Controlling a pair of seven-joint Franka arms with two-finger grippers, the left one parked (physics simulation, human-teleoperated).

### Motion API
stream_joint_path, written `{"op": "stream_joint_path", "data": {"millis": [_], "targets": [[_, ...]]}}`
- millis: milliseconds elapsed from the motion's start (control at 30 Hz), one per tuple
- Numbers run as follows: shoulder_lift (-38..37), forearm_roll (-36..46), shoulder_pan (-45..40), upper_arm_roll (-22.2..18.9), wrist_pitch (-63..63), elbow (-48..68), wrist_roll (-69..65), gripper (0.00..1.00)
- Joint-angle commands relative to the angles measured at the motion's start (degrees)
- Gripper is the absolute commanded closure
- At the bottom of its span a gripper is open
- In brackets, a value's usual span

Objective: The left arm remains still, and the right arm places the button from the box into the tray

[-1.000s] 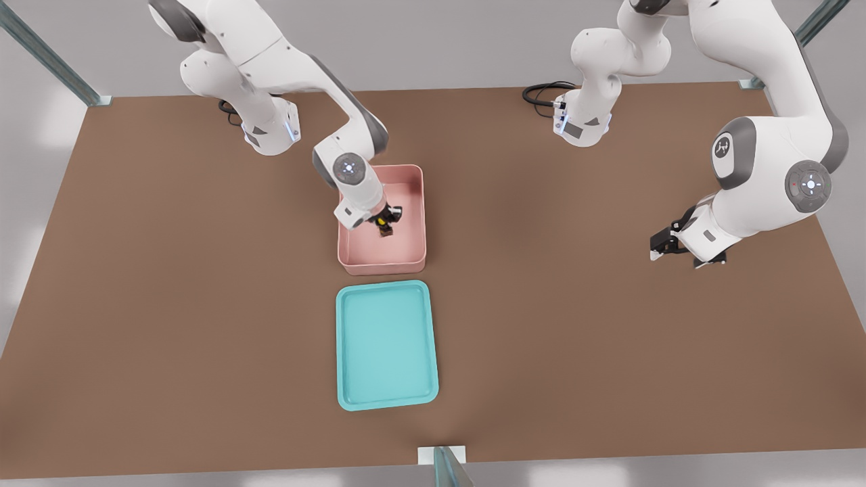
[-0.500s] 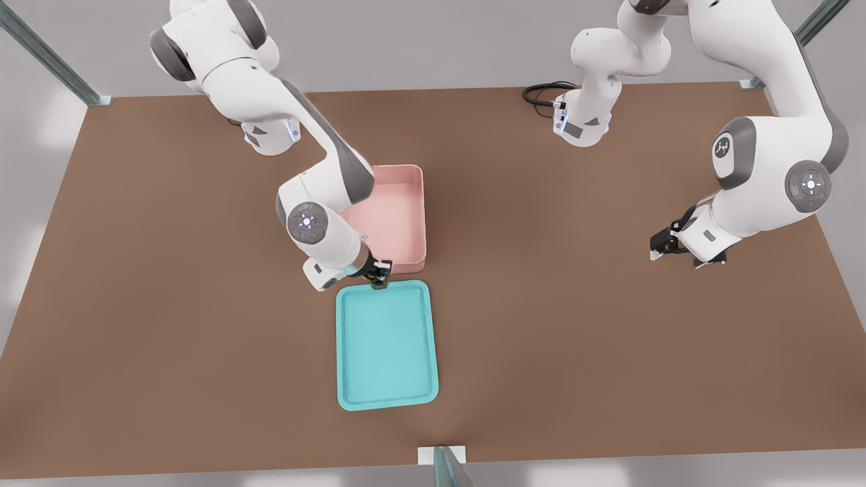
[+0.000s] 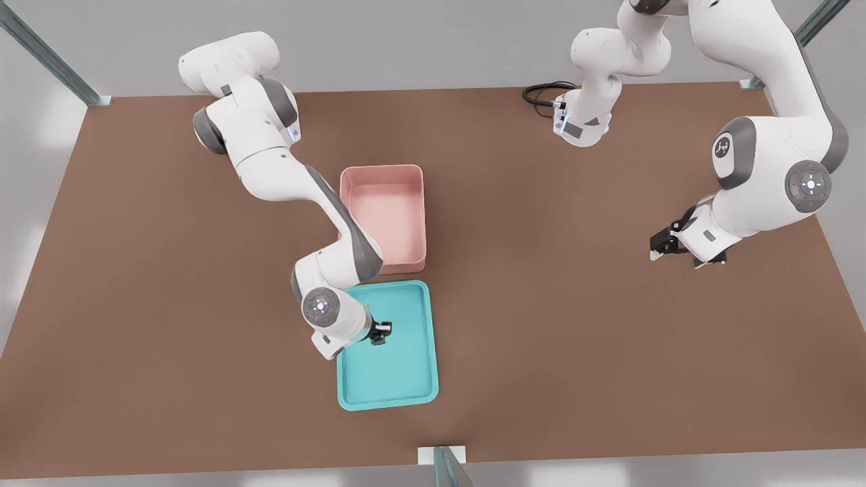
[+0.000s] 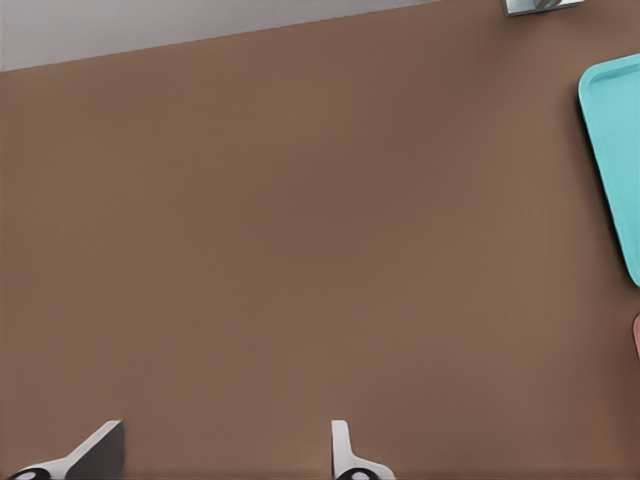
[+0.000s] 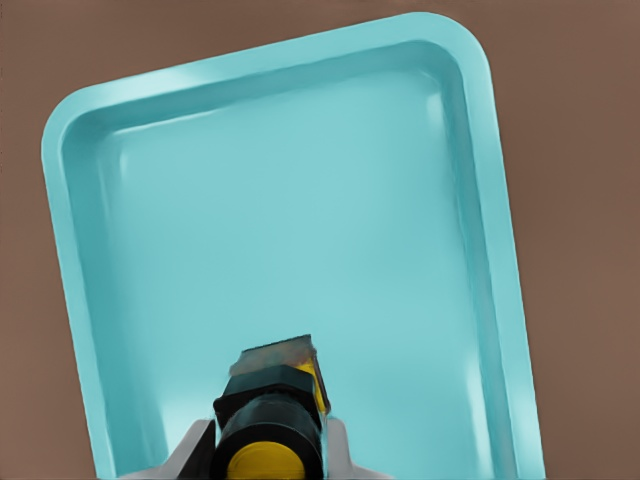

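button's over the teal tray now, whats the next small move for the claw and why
Probably lower a little, then open. The claw is shut on the button and hangs over the tray, inside its rim, while the pink box sits empty behind. The wrist view suggests the button is not yet on the tray floor, so releasing from here may let it bounce.

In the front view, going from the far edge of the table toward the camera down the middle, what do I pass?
Box → gripper, shut on the button, above the tray → the tray's near rim.
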Motion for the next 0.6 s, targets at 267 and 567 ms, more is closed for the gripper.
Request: {"op": "stream_joint_path", "data": {"millis": [267, 567], "targets": [[-12.9, 0.0, -3.1, -1.3, -13.4, -0.5, -6.1, 0.00], [-48.5, -8.6, -26.4, -0.1, -27.7, -35.2, -30.0, 0.00]]}}
